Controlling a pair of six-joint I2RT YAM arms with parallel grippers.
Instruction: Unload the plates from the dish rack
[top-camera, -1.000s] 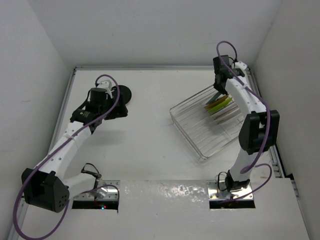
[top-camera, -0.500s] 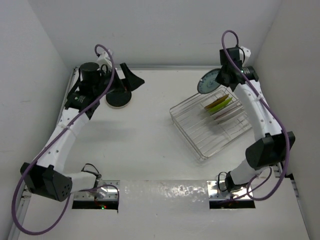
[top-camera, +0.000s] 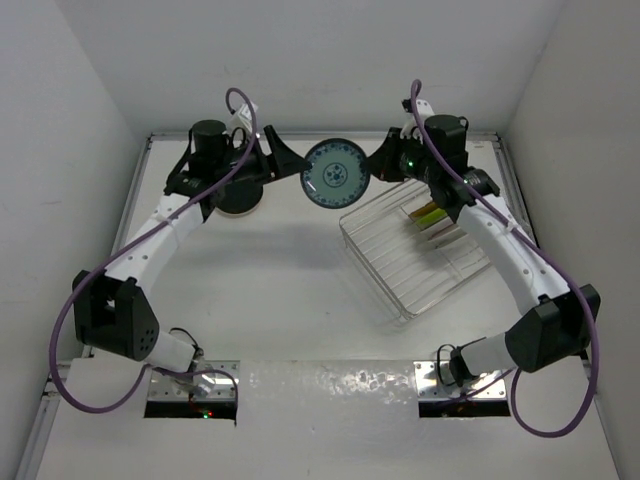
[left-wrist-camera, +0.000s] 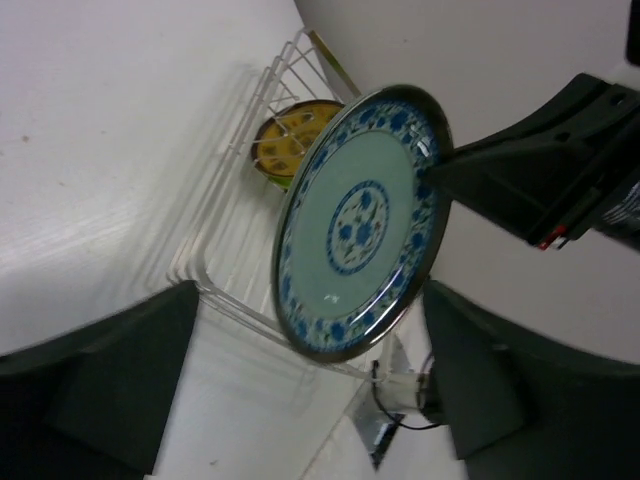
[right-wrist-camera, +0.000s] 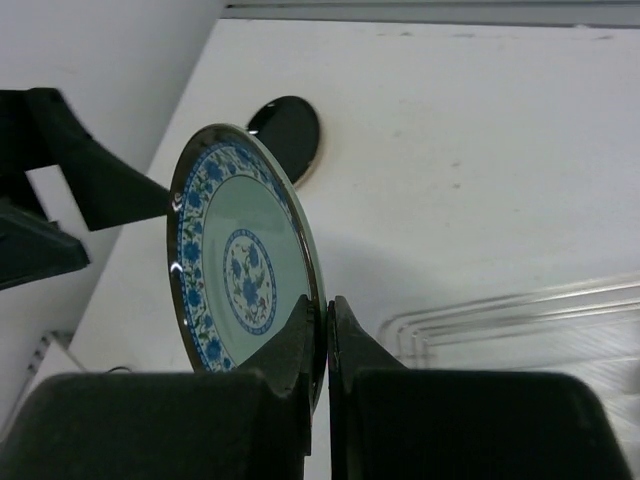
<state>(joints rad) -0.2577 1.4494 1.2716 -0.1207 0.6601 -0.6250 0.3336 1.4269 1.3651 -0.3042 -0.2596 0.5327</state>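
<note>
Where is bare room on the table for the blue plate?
Free: the table middle, between the left arm, the dish rack and the near edge. Crowded: the far edge, with the left gripper, the dark plate and the blue plate in the right gripper.

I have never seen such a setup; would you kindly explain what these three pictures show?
Two robot arms are bolted to a white table, each ending in a two-finger gripper. One picture looks down from above; the others come from cameras on each wrist. The right gripper is shut on the rim of a blue-patterned plate, held in the air. The left gripper is open, facing that plate without gripping it. On the table stands a wire dish rack holding green and yellow plates; a dark round dish lies there too.
</note>
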